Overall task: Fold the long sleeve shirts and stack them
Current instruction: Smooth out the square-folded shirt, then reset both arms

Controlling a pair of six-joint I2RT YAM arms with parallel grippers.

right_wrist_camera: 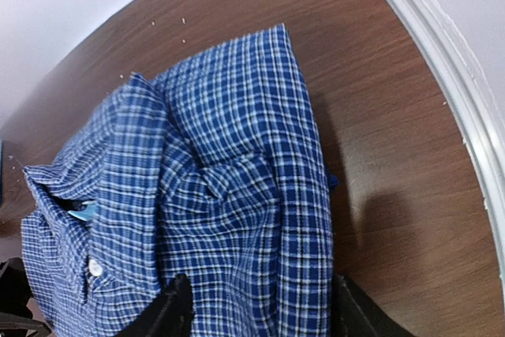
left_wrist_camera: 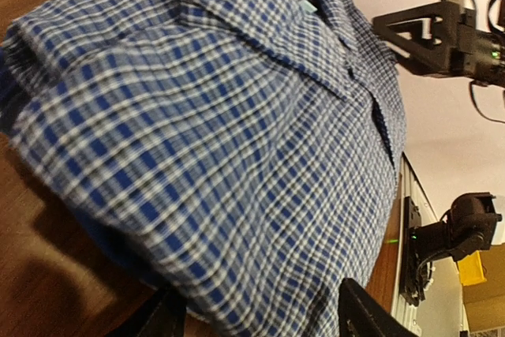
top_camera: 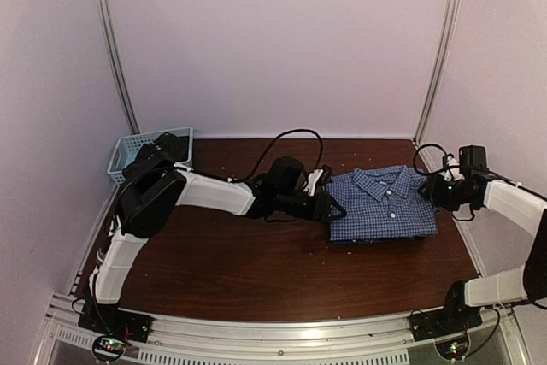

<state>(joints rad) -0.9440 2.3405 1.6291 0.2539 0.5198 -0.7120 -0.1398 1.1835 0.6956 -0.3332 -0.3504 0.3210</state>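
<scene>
Left gripper (left_wrist_camera: 264, 320): you've got the two black fingers (left_wrist_camera: 369, 315) spread wide, and the near edge of the folded blue fine-check shirt (top_camera: 385, 207) runs down between them. Can't tell if the pads touch cloth. Nothing is pinched or lifted.

Right gripper (right_wrist_camera: 264, 313): same, jaws apart. They straddle a rounded folded corner on the opposite side of that shirt. One finger (right_wrist_camera: 175, 309) sits at the cloth, the other over bare wood just beside it.

The shirt lies flat on the brown wood-grain table (top_camera: 256, 271), folded into a compact rectangle. The weave is a soft small blue/white check with rounded, slightly puffy fold edges. The collar (top_camera: 376, 179) is up at the far edge, with a white button (right_wrist_camera: 95, 267) on the placket and a pale blue tag (right_wrist_camera: 83, 211) inside the neck.

Under the shirt's lower edge you can see a darker blue cloth layer (left_wrist_camera: 118, 250). I can't make out its pattern.

A light blue plastic lattice basket (top_camera: 128, 156) sits well apart from the shirt, out past the left arm's elbow.
</scene>
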